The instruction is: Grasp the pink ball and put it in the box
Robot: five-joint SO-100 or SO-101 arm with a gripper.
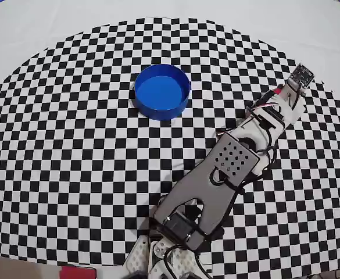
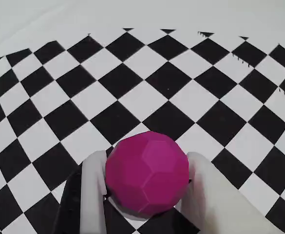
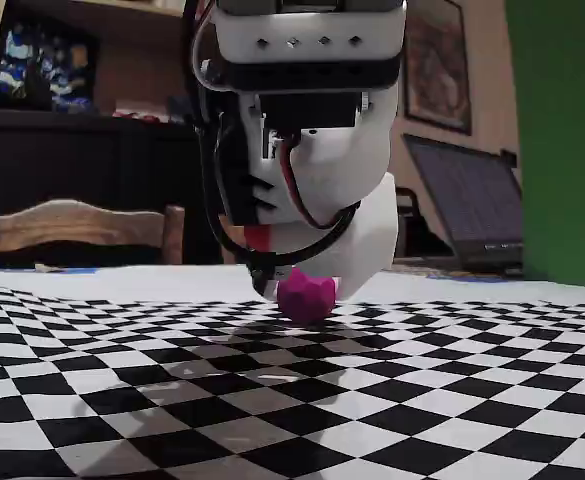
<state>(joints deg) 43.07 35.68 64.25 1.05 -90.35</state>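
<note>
**Ball pinched, lift pending**

Pink ball sits between my pincer fingers, clamped, near the tabletop's right edge in the overhead view. The faceted surface might slip during the long carry to the box.

In the overhead view a round blue box with low walls sits on the far left-centre of a black-and-white checkered mat. A grey and white arm reaches from the near edge diagonally toward the far right, well apart from the box, its gripper end hidden beneath its own body
</note>
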